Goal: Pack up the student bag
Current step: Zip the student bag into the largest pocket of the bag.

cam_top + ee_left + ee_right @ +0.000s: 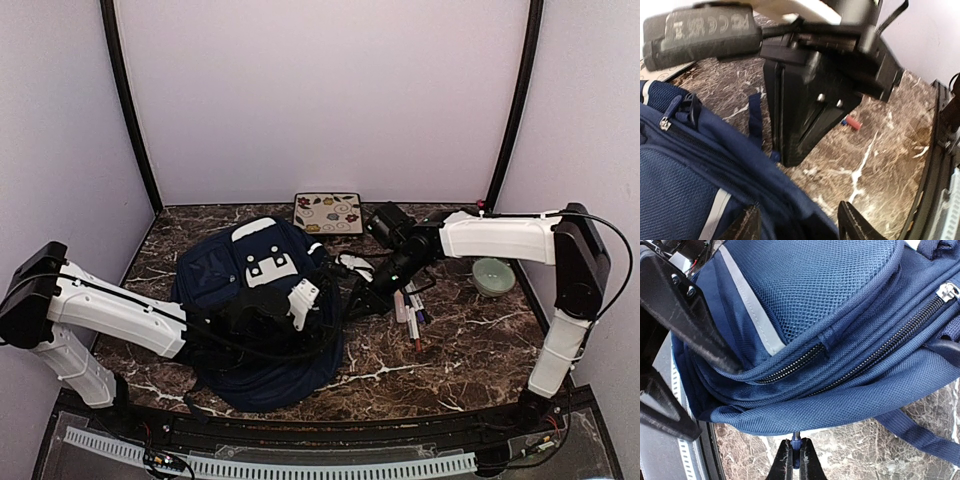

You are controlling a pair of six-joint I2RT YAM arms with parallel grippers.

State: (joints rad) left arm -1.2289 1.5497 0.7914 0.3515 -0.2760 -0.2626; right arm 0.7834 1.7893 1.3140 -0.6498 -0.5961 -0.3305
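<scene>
My right claw point(796, 460) is pinched shut on the backpack's fabric edge; my left claw point(800, 226) stands open over the backpack point(840, 290). It looks soft and floppy, so I'd grab a stitched edge.

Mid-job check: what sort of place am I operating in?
Probably an enclosed lab test cell, not a classroom: plain pale walls wrap a marble-patterned table, with the student bag staged on it.

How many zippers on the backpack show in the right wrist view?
2: a short zipper under the mesh panel, a longer zipper just below, running up-right. Others may be hidden.
</scene>
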